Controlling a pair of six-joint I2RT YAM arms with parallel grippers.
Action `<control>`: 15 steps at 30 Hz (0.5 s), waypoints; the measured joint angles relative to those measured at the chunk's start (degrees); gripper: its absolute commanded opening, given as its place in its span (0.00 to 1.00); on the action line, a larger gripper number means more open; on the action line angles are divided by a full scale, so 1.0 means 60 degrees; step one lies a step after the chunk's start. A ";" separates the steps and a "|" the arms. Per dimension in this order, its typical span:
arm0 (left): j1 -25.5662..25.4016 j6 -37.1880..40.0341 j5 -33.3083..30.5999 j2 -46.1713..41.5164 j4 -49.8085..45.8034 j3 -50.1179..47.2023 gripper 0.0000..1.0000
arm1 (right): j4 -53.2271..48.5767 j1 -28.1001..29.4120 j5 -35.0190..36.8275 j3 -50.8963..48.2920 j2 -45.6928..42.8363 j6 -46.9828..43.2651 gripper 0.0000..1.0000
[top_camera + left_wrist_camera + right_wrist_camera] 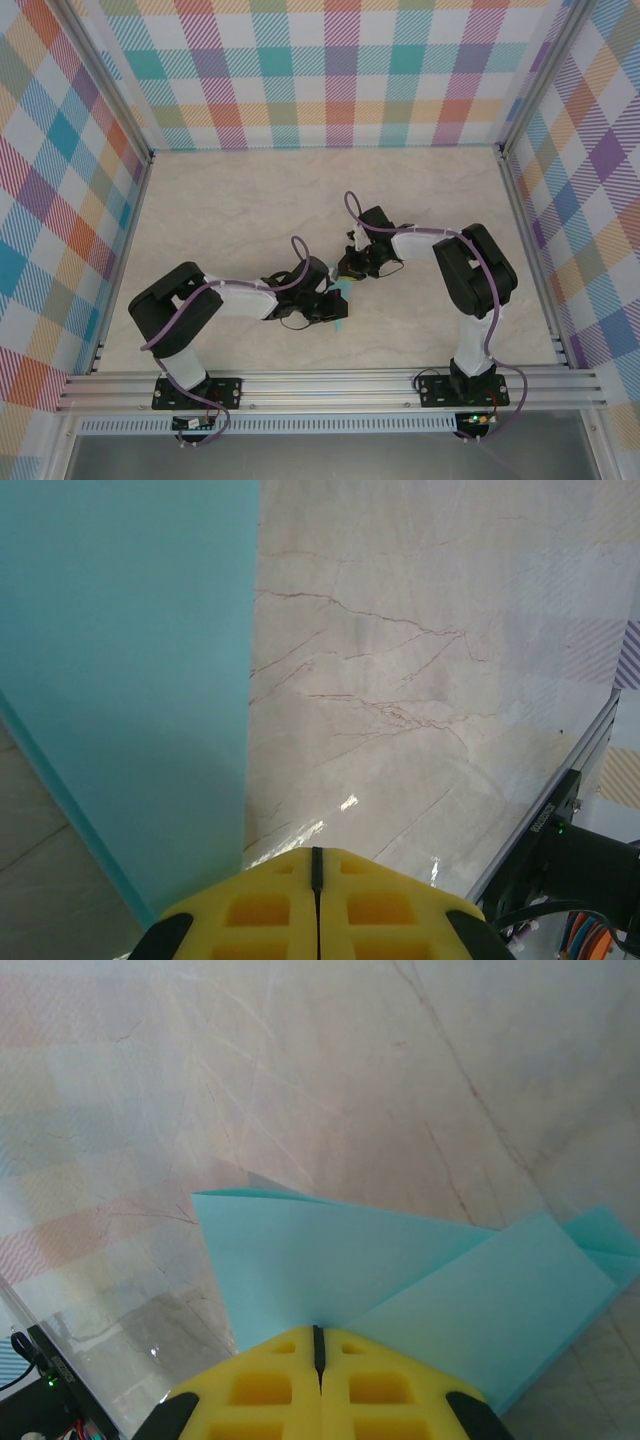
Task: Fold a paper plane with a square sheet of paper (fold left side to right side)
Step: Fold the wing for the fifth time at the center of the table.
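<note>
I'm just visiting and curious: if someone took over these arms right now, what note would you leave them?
Left gripper: shut, right beside the teal sheet; whether it pinches it is unclear.
Right gripper: shut on the sheet's edge.
Sheet: mid-table, between the two grippers.
Done: the sheet is folded over, with layers overlapping.
Left: the remaining folds; no pointed plane shape yet.

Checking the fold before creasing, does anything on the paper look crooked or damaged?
The teal paper pinched in the right gripper looks askew: its layers fan apart, one flap jutting past the other on the right. No tears show.
</note>
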 measured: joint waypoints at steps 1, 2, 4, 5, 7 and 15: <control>0.0000 -0.0029 0.0000 0.0000 0.0062 -0.0047 0.06 | -0.0018 0.0000 0.0007 0.0015 0.0000 -0.0018 0.04; 0.0000 -0.0062 0.0000 0.0000 0.0073 -0.0066 0.06 | -0.0044 0.0004 0.0029 0.0025 0.0000 -0.0022 0.04; 0.0000 -0.0098 -0.0004 0.0000 0.0113 -0.0113 0.06 | -0.0069 0.0004 0.0047 0.0040 0.0000 -0.0022 0.04; 0.0000 -0.0102 -0.0004 0.0000 0.0135 -0.0131 0.06 | -0.0069 0.0004 0.0051 0.0044 0.0000 -0.0025 0.04; -0.0007 -0.0109 -0.0004 0.0000 0.0189 -0.0186 0.06 | -0.0084 0.0011 0.0062 0.0051 0.0000 -0.0025 0.04; -0.0109 -0.0149 -0.0011 0.0004 0.0404 -0.0397 0.05 | -0.0284 0.0018 0.0120 0.0178 0.0044 -0.0029 0.04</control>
